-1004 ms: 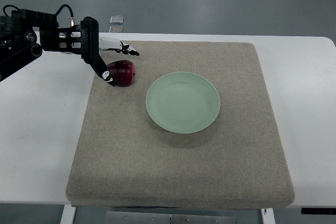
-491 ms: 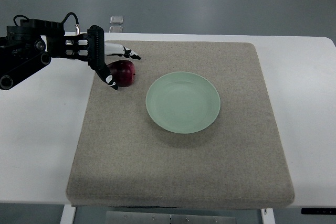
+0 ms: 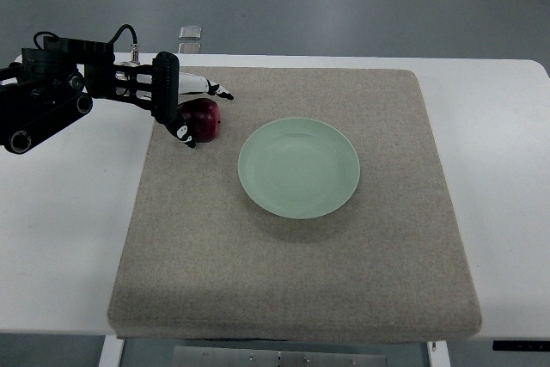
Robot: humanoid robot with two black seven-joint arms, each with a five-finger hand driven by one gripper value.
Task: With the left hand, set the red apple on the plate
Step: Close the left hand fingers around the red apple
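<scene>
Nearest me, grey mat (image 3: 292,298). On it the green plate (image 3: 299,167), nothing in it. Further left, red apple (image 3: 203,119) resting on the mat, apart from the plate. My left hand (image 3: 182,107) straddles it, fingers (image 3: 206,87) spread round it, not clenched. Risk, I'd say: loose grip, apple rolls off when I close.
</scene>
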